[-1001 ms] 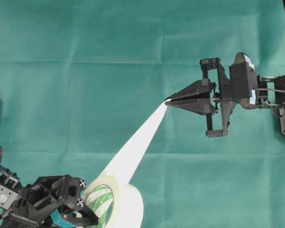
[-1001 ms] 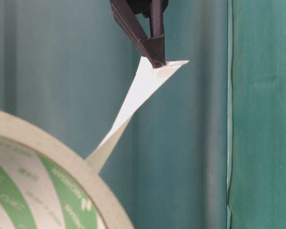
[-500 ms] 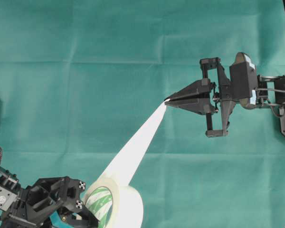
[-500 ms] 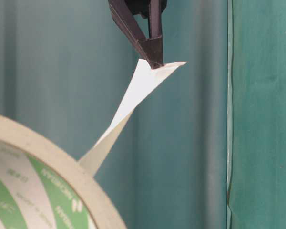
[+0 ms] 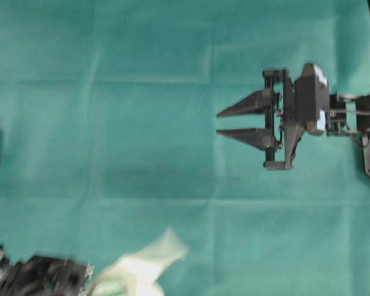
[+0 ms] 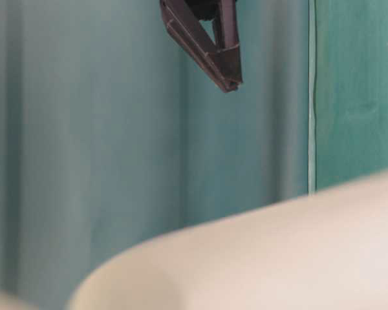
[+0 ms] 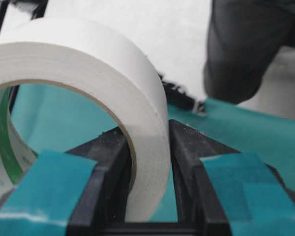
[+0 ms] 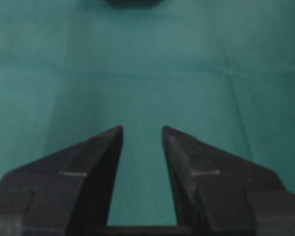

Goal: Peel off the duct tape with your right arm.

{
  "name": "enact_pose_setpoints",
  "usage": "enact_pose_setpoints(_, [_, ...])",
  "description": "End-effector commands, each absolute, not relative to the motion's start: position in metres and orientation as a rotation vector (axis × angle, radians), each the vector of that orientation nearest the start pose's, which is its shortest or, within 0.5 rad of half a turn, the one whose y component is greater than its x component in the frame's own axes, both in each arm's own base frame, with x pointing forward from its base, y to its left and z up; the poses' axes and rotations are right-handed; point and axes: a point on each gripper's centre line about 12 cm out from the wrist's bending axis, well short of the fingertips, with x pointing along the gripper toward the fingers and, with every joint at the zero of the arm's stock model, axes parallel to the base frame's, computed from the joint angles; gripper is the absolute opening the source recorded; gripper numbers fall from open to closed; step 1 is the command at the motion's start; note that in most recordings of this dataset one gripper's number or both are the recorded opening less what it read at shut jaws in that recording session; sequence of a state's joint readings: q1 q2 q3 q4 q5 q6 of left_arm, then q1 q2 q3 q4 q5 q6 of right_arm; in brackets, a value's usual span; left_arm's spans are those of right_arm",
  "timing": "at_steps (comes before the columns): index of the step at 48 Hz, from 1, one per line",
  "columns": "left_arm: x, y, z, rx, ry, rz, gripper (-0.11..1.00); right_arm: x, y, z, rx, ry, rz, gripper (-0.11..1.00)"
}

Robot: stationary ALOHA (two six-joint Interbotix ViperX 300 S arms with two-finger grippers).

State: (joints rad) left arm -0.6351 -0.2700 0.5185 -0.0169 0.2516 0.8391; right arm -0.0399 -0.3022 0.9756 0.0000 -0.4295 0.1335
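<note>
surface: teal cloth (image 5: 142, 123), creased in a grid | far side: dark blurred shape (image 7: 246, 49)

Green desk (image 5: 142, 123) lies bare across the centre and top of the overhead view: free passage there. Right end effector (image 5: 217, 123) stands over the right-centre, fingers parted, nothing between them. Tape roll (image 5: 132, 274) and left end effector (image 7: 147, 162) clamping it block the lower-left corner.

Right end effector (image 5: 217, 123) now parted and empty, strip released, loose strip (image 5: 166, 246) sprung back toward the duct tape (image 5: 126, 277), roll blurred.
</note>
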Motion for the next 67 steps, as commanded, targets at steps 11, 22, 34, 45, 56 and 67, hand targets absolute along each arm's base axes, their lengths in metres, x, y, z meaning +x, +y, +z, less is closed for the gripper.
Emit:
enact_pose_setpoints(11, [0.302, -0.212, 0.317, 0.916, 0.124, -0.741, 0.21, 0.316, -0.01, 0.223, 0.139, 0.208, -0.046, 0.07])
enact_pose_setpoints(22, [0.306, -0.207, 0.318, 0.91, 0.116, -0.719, 0.21, 0.316, -0.008, 0.224, 0.138, 0.207, -0.039, 0.07])
enact_pose_setpoints(34, [0.32, -0.181, 0.31, 0.899, 0.169, -0.649, 0.21, 0.314, -0.004, 0.228, 0.137, 0.186, -0.026, 0.07])
enact_pose_setpoints(45, [0.338, -0.142, 0.303, 0.886, 0.237, -0.548, 0.21, 0.311, -0.002, 0.232, 0.136, 0.173, -0.019, 0.08])
enact_pose_setpoints(56, [0.35, -0.109, 0.299, 0.873, 0.288, -0.464, 0.21, 0.312, 0.0, 0.233, 0.132, 0.167, -0.011, 0.08])
enact_pose_setpoints(67, [0.355, -0.076, 0.289, 0.854, 0.35, -0.389, 0.21, 0.312, 0.002, 0.234, 0.128, 0.16, -0.001, 0.08])
